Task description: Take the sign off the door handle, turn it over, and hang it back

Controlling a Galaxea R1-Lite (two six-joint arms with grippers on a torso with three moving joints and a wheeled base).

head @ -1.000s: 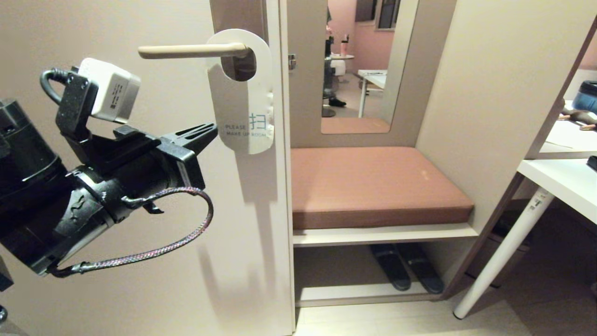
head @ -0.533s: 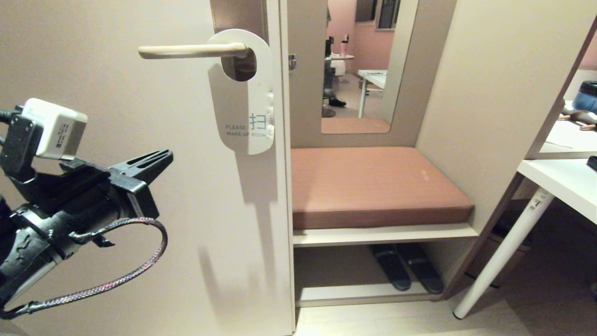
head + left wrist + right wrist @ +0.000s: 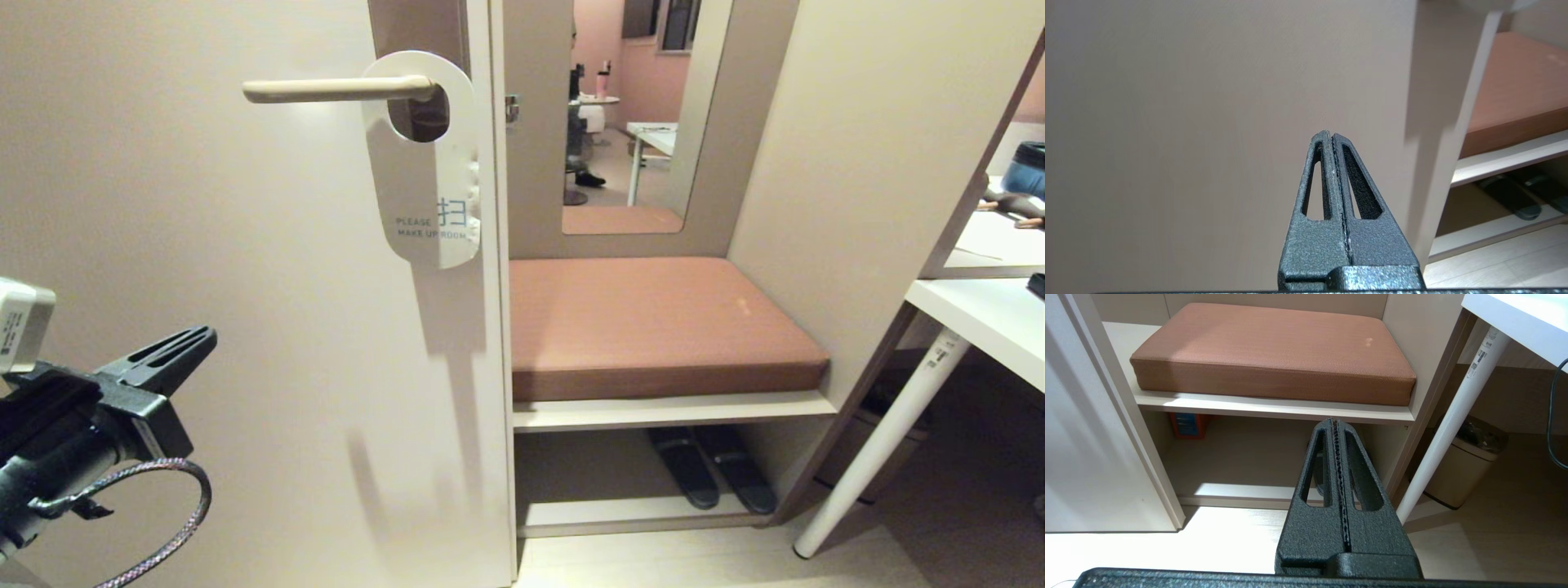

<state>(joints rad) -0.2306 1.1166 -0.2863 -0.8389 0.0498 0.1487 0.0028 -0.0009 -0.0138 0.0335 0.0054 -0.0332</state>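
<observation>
The white sign hangs by its round hole on the cream door handle, its "PLEASE MAKE UP ROOM" face toward me. The handle sticks out leftward from a brown backplate on the beige door. My left gripper is shut and empty at the lower left, well below and left of the sign. In the left wrist view the left gripper points at the bare door panel. My right gripper is shut and empty, low down, facing the shelf unit; it is outside the head view.
Right of the door stands a bench alcove with a brown cushion, a mirror above and dark slippers on the lower shelf. A white table with a slanted leg is at the right, a bin beneath it.
My left arm has pulled back down and to the left, away from the sign, its gripper staying shut. The sign and handle have not moved.
</observation>
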